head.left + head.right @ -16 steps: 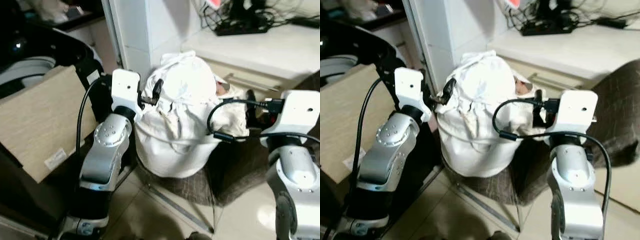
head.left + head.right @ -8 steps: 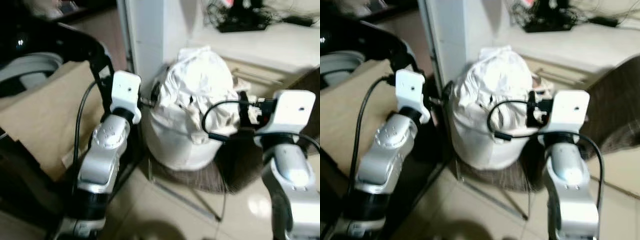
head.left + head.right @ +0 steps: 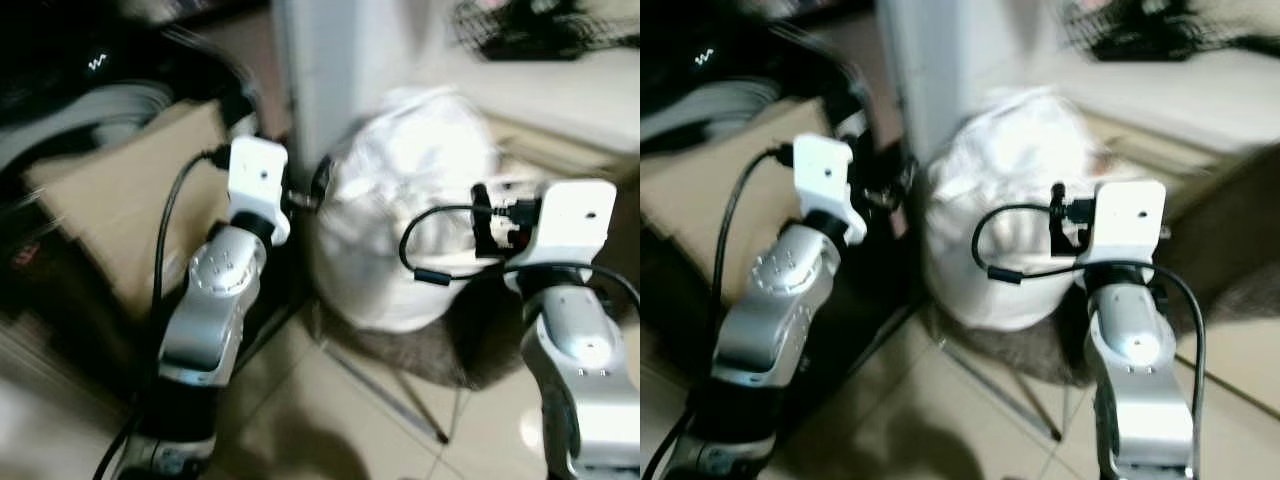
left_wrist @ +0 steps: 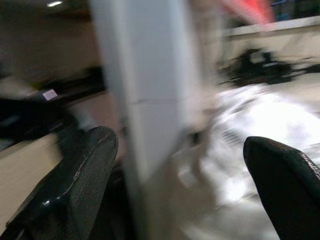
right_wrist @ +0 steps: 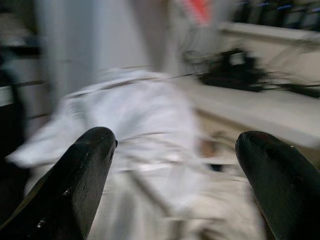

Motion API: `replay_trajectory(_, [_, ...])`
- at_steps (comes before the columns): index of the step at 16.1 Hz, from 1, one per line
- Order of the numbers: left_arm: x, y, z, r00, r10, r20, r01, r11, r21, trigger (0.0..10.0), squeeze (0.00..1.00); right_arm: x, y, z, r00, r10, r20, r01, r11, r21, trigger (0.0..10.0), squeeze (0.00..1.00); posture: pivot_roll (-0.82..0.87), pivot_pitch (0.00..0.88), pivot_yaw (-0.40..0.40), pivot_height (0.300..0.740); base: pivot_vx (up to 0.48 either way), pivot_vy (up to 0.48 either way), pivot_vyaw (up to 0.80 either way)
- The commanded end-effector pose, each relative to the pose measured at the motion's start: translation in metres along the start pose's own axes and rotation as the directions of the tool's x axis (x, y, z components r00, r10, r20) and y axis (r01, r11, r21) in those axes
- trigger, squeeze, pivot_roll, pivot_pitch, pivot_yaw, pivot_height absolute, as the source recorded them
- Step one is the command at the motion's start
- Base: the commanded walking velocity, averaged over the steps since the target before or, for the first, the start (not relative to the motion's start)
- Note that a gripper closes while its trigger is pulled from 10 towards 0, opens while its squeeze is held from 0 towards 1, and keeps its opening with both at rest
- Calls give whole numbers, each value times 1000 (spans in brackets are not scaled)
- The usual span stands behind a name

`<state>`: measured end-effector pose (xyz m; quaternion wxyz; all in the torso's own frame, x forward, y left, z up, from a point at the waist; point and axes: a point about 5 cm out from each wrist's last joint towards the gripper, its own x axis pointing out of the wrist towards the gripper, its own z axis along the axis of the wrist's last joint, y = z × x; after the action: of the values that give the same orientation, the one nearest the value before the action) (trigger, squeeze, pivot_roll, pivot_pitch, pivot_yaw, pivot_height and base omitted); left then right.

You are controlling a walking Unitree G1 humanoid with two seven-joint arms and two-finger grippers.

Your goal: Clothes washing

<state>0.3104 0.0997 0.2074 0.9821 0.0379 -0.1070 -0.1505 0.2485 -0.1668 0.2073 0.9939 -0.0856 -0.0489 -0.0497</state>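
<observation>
A white pillar (image 3: 320,90) rises close behind the white laundry bundle (image 3: 410,240), a tan board (image 3: 120,220) leans on its left, and bare tiled floor (image 3: 330,420) lies open in front. The bundle sits on a dark chair (image 3: 440,345), a rounded heap standing upright, with no clear long axis through the blur. Both arms are raised, 1 on each side of it. The left gripper (image 4: 185,175) and right gripper (image 5: 175,165) each hold their 2 fingers wide apart, empty.
</observation>
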Motion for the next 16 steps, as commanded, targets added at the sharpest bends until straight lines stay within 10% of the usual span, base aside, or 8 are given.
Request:
replay_trajectory(1, [-2,8,0,999,36,-7,-36,999,-9,10000,0,2,4,5,999,26,25,-26,1000,-2,10000,0,-142,39,32,740,379,0,800])
replay_trajectory(8, [-5,16,0,998,67,-17,-68,997,-29,10000,0,8,4,9,998,36,52,-36,999,-11,10000,0,-134,40,22,740,420,0,795])
replay_trajectory(16, [-2,16,-2,998,51,-21,-52,997,-50,10000,0,0,-4,15,997,-28,71,23,998,65,10000,0,-153,42,37,740,419,0,-300])
